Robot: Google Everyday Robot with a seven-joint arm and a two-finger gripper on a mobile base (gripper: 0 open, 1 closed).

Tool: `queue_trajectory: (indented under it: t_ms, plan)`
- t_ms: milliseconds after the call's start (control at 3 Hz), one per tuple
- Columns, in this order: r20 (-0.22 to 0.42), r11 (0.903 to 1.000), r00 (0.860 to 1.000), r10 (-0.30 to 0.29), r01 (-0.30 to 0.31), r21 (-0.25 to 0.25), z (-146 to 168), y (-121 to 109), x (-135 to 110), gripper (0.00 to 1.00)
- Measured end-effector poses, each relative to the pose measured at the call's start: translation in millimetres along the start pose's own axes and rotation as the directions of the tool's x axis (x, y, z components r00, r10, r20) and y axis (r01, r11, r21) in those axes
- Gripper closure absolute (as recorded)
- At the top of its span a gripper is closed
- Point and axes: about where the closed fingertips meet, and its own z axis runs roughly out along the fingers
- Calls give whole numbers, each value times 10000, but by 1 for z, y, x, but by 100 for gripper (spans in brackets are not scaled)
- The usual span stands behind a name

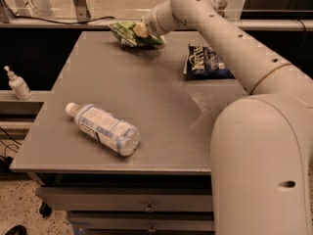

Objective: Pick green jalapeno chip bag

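Green jalapeno chip bag (123,31) at far table (146,106) edge, partly under jaws.

**A:** Can you read any words here?

**B:** None for certain. The dark blue chip bag (205,62), at two o'clock on the table (161,126), carries white lettering, but the letters form no word I can make out.

**A:** And the bottle?

**B:** The water bottle (104,129) lies at eight o'clock. Its pale label has bluish print, which is unreadable.

**A:** What about the green jalapeno chip bag (126,32)?

**B:** It's at twelve o'clock with the gripper (141,31) right against it. No print on it is legible.
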Motion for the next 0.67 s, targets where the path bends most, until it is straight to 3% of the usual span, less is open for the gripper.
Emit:
queue_trajectory:
  t_ms: [333, 667]
  plan:
    - [379, 9997, 9990, -240, 240, -15, -35, 6, -19, 100]
    - [867, 9982, 9949, -512, 536, -257, -83, 28, -42, 100]
